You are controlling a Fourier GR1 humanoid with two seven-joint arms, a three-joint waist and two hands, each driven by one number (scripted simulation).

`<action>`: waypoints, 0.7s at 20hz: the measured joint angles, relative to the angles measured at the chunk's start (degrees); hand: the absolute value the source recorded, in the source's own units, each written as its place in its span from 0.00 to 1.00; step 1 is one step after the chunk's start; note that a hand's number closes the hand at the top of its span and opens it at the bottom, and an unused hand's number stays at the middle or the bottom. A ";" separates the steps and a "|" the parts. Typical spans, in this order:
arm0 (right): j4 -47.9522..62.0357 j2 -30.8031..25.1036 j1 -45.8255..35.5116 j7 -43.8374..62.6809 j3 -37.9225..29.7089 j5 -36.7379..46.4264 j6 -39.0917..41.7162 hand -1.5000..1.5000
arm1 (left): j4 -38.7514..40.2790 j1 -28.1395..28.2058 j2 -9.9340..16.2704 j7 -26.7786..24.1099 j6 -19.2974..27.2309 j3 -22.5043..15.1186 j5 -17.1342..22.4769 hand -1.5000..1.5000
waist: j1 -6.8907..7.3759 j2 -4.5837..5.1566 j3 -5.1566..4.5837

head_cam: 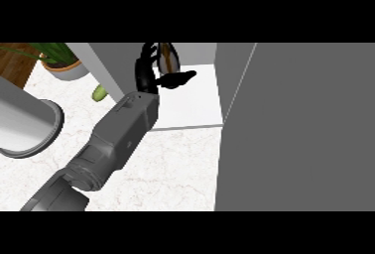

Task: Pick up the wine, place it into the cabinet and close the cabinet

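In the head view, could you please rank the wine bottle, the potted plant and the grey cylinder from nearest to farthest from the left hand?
1. Wine bottle: at the left hand's fingers, inside the cabinet.
2. Potted plant: to the left, on the counter.
3. Grey cylinder: far left, lower.

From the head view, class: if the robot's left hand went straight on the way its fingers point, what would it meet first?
Probably the wine, seen just past the left hand inside the cabinet; the fingers may already curl beside it, but depth is unclear.
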 measured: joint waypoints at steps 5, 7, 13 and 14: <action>-0.04 -0.04 0.15 -0.27 -0.78 0.00 0.21 0.00 | 1.62 -0.88 -0.08 0.75 -0.03 0.25 -0.84 0.00 | -0.06 0.03 0.03; -0.03 0.11 -0.17 -0.21 -0.73 0.04 0.17 0.00 | 1.94 -1.04 -0.16 0.26 0.26 0.50 -1.02 0.00 | -0.08 0.09 0.01; 0.04 0.17 0.64 -0.92 -0.34 0.10 0.84 0.00 | 2.10 -1.01 -0.04 -1.56 -1.77 1.00 -1.75 0.00 | -0.23 0.15 0.02; -0.01 0.17 0.56 -0.85 -0.51 0.07 0.83 0.00 | 1.75 -0.92 -0.02 -2.11 -2.84 0.95 -1.96 0.00 | -0.16 0.21 0.00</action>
